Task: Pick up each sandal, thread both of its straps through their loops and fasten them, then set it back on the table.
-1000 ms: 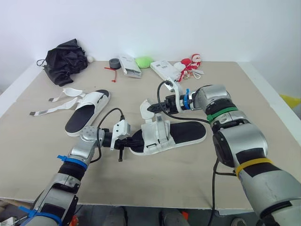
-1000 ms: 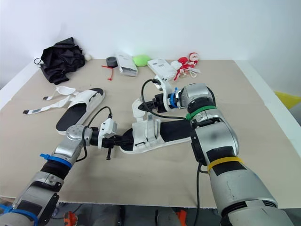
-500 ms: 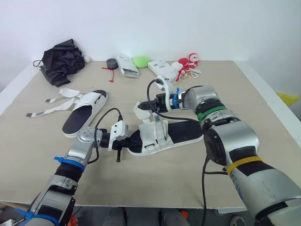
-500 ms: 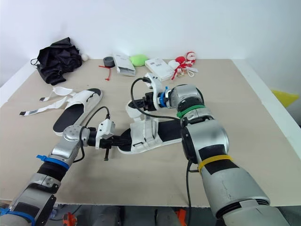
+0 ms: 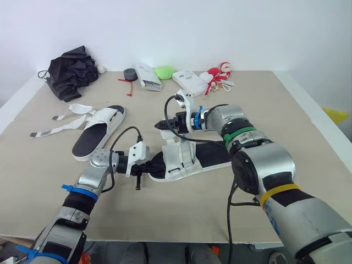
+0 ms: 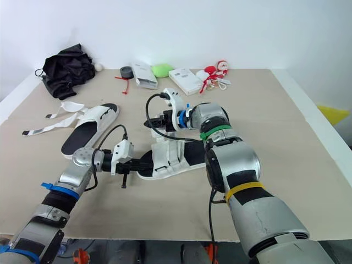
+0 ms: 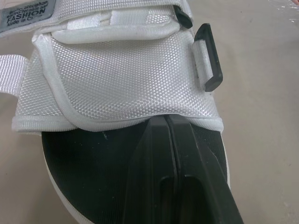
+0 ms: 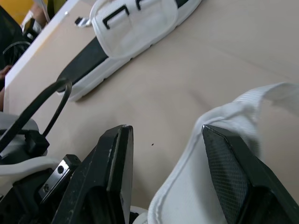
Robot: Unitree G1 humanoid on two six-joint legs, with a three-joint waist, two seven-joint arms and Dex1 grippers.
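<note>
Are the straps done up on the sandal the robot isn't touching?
No, the straps of that sandal lie loose and flat on the table, spread out to its side.

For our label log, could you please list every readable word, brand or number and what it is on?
"FASHION": on the grey label sewn to the white upper of the near sandal.
Smaller lines on that label: too blurred to read.
Any print on the white boxes at the back: too small to read.
</note>
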